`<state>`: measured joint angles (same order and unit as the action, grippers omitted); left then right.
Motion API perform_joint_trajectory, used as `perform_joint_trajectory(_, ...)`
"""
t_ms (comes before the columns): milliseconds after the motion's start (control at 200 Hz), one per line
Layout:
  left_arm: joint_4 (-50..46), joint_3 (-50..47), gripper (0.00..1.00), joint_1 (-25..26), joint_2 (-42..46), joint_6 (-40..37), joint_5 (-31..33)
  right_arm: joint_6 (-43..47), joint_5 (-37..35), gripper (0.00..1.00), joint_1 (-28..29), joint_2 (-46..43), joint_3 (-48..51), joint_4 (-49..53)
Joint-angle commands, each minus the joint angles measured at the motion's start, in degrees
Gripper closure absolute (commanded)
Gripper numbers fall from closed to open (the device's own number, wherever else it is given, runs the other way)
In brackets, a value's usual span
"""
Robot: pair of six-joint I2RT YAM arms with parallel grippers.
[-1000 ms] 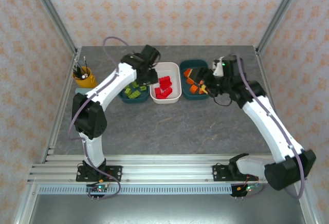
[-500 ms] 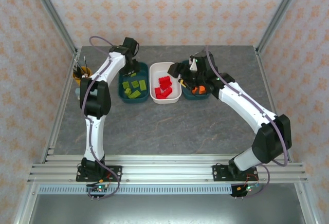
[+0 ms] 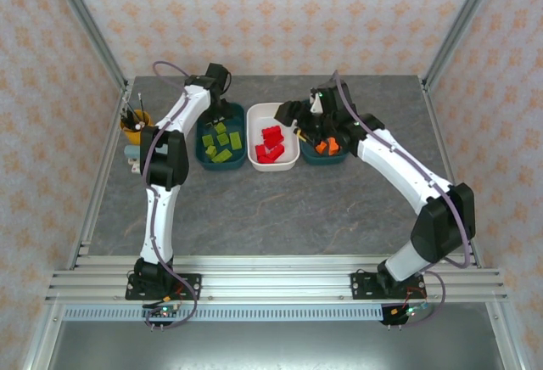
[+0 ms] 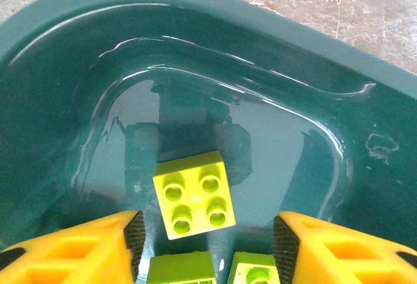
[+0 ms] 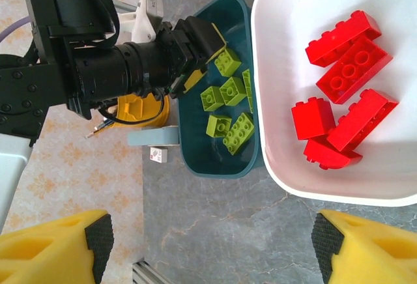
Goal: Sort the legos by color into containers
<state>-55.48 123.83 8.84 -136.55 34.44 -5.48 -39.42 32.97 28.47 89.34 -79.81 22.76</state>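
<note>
Grey tabletop holds tiny unreadable tag near teal tray.

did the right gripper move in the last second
Yes. In the top view the right gripper has shifted left, from over the right teal tray to about the far right corner of the white tray.

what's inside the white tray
A pile of red legos, about six, lies in the white tray. They overlap, so the lower ones are partly covered and the exact count is unclear.
</note>
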Motion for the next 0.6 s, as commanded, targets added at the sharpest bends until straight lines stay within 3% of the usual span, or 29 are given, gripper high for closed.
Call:
perform_joint_trajectory(0, -1.0, -2.4, 0.38, -0.5, 4.3, 0.5, 1.3, 4.7, -1.5, 0.18, 0.4, 0.3, -4.4, 5.5)
perform_joint_trajectory(160, 1.7, -7.9, 0.28, 0.3, 14.5, 1.9, 1.8, 10.1, -7.2, 0.17, 0.2, -2.3, -7.1, 10.7)
perform_joint_trajectory(260, 3.9, -13.5, 0.01, 1.9, 22.6, 1.5, 2.2, 13.3, -11.5, 0.15, -0.2, -4.5, -8.3, 13.8)
perform_joint_trajectory(325, 5.9, -18.7, 0.00, 3.2, 29.5, 1.0, 3.5, 14.8, -14.7, 0.12, -0.6, -6.5, -7.9, 15.2)
perform_joint_trajectory(355, 6.4, -21.0, 0.00, 4.0, 32.4, 0.8, 4.6, 15.3, -16.1, 0.00, -0.6, -7.6, -7.4, 15.5)
perform_joint_trajectory(520, 9.2, -35.8, 0.00, 6.9, 49.5, -1.3, 6.3, 18.7, -20.4, 0.01, -1.0, -14.7, -4.0, 15.8)
perform_joint_trajectory(596, 7.8, -41.4, 0.00, 7.7, 57.3, -1.9, 10.4, 19.7, -25.3, 0.01, -0.9, -18.5, -1.7, 16.8)
